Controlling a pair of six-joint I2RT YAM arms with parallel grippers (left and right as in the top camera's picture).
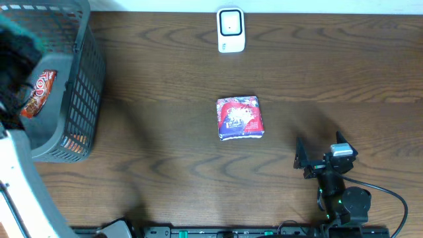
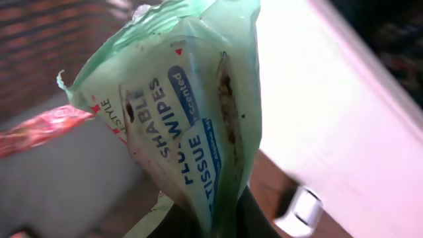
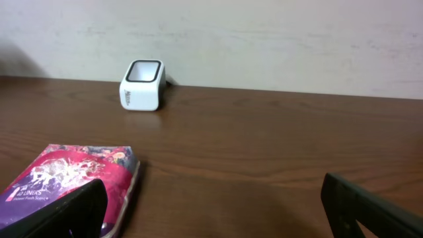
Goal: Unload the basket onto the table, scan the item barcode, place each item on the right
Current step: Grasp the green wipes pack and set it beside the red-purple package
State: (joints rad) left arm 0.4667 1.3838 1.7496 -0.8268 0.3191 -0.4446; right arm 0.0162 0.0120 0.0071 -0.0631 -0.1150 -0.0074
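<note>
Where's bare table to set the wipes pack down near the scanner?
Bare wood for the wipes pack: between scanner and red-purple packet, between basket and packet, and the far stretch right of the scanner. Crowded: inside the basket, and the near right corner where the open right tool sits.

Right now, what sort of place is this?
Probably a mock shop checkout: a white scanner stands at the far edge of a wooden table, a grey basket holds packaged goods, and a colourful packet lies mid-table.
</note>
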